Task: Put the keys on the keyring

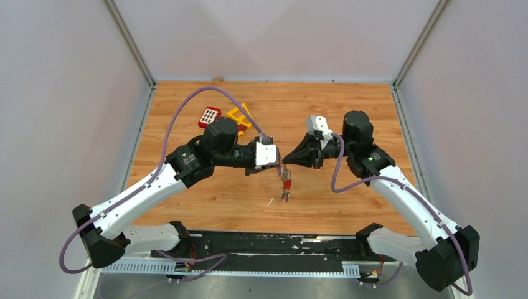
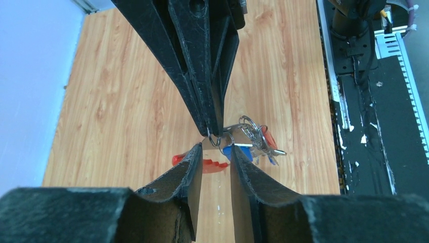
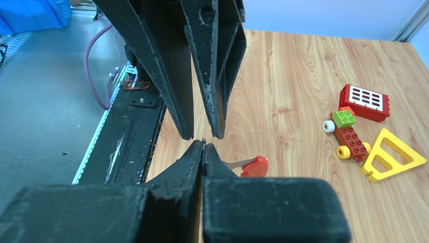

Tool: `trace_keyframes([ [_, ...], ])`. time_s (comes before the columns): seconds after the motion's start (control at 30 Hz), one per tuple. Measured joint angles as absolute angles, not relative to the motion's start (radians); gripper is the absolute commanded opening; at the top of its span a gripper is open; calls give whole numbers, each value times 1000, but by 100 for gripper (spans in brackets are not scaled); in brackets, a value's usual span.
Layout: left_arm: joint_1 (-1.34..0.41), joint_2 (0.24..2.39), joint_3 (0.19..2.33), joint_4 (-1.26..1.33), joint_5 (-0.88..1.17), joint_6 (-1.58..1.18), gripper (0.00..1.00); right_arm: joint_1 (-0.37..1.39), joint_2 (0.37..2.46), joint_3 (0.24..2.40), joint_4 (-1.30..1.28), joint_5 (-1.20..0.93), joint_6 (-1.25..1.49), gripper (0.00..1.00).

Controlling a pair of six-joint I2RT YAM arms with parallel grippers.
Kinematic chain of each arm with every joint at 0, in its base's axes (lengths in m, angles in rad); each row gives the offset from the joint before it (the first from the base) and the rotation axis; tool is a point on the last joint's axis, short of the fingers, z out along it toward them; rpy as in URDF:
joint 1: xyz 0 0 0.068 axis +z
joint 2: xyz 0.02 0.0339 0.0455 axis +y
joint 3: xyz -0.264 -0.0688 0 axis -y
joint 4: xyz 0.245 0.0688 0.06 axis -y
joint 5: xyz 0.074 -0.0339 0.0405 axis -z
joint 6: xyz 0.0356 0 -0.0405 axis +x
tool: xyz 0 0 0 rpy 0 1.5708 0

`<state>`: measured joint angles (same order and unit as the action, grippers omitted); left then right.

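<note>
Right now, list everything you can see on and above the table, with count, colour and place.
key bunch: one, silver rings with blue and red parts, hanging between the gripper tips over mid-table
button block: one, red with white buttons, far left of table
triangle frame: one, yellow, beside the button block
brick toy: one, red and green with white and yellow wheels, next to the frame
table: one, light wood
cables: two, purple, one along each arm
left gripper: one, black, open, at the key bunch
right gripper: one, black, shut on a small ring of the key bunch
</note>
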<state>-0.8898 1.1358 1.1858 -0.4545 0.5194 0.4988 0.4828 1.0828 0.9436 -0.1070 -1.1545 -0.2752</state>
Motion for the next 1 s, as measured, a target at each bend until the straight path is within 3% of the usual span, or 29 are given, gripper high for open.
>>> trace_keyframes([
  [0.3,-889,1192,1186,-424,527,485,30,483,1082,944,-107,-1160,-275,0],
  [0.8,-882,1205,1186,-409,559,451,0,482,1078,944,-113,-1169,-275,0],
  [1.0,-881,1206,1186,-408,562,432,0,481,1077,943,-117,-1168,-278,0],
])
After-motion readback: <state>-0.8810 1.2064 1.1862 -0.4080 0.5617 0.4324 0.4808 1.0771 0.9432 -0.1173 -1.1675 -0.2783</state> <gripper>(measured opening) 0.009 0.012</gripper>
